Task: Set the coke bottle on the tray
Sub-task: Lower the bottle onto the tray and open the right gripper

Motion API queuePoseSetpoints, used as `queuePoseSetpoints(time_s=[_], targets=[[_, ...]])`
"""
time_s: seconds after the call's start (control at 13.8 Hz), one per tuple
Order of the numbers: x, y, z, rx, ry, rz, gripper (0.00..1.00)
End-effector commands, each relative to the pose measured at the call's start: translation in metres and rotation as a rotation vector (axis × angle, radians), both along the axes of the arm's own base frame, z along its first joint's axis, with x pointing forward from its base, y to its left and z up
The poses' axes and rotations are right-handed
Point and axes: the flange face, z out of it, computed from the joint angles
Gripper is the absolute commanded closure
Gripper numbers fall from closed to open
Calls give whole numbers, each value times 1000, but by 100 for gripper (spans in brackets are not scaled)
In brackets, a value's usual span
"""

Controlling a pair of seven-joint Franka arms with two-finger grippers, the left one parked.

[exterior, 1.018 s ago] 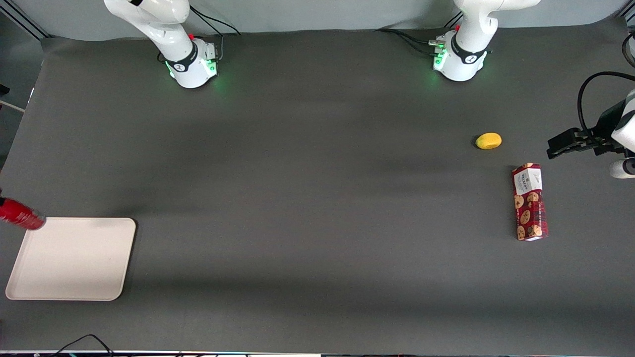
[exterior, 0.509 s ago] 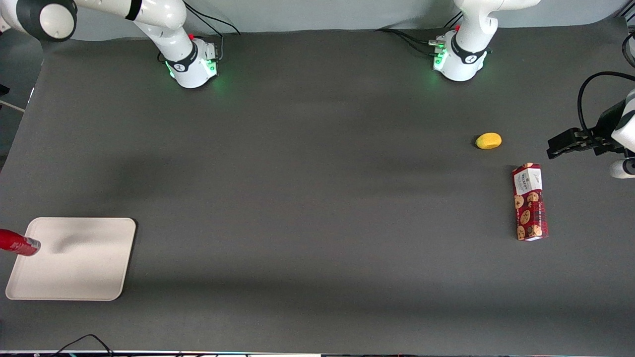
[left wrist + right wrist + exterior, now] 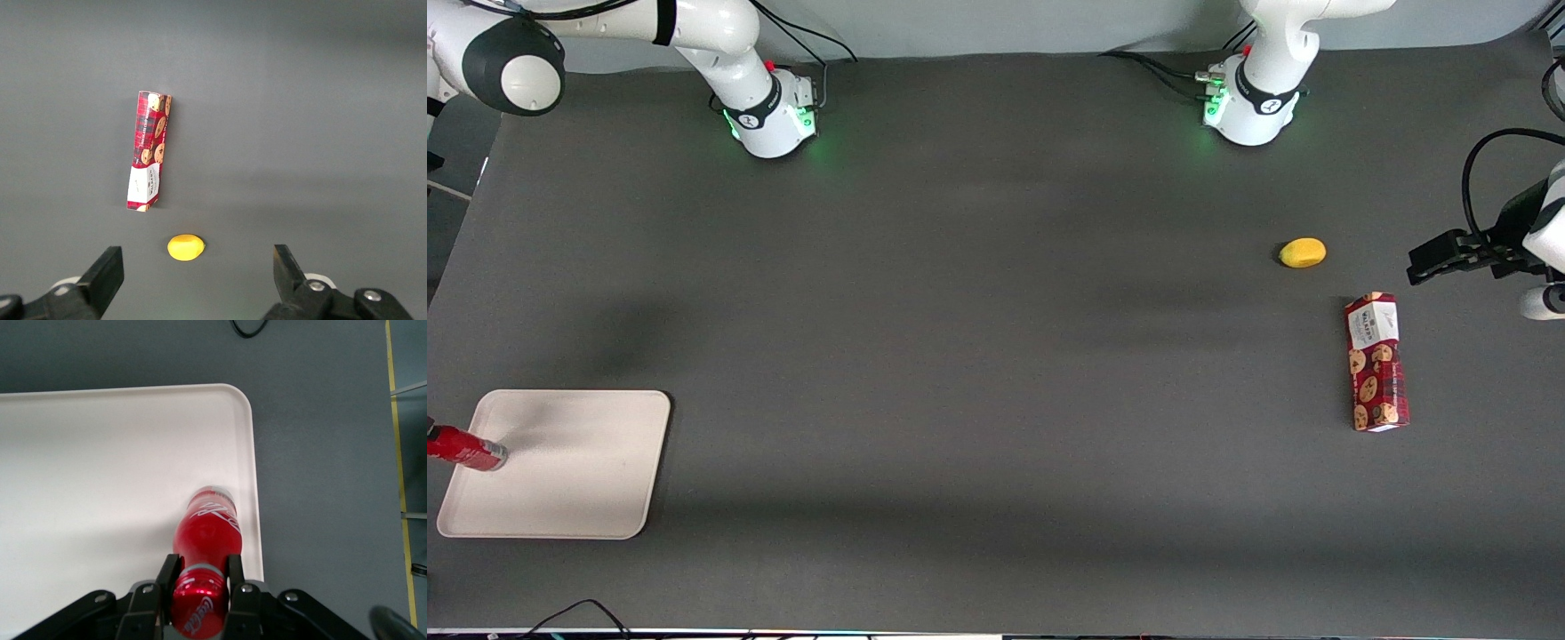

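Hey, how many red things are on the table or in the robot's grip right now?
2. The coke bottle is gripped by the gripper, its base at the tray edge. The cookie box lies toward the parked arm's end, near the lemon.

Your gripper (image 3: pixel 198 587) is clamped on the bottle (image 3: pixel 204 543), right over the tray (image 3: pixel 578 484) edge at the working arm's end. Most of the tray is bare (just a low rim). The box (image 3: pixel 1376 362) and lemon (image 3: pixel 1303 252) sit close together, toward the parked arm's end.
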Motion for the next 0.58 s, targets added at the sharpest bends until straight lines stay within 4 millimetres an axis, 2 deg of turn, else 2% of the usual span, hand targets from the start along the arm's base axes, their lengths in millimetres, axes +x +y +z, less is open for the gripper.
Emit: queuePoseSetpoints(time_s=[0.0,0.15,0.22,0.29,0.36,0.44,0.51], targets=[[1,-9,3,-4,-18,25,100],[1,-10,3,-5,-17,24,100],[1,-9,2,-2,-15,24,54],[1,-9,1,-1,-15,21,49],[1,-9,2,0,-15,22,10],[1,-8,5,-2,-19,19,0],[1,-8,10,-5,-25,14,0]])
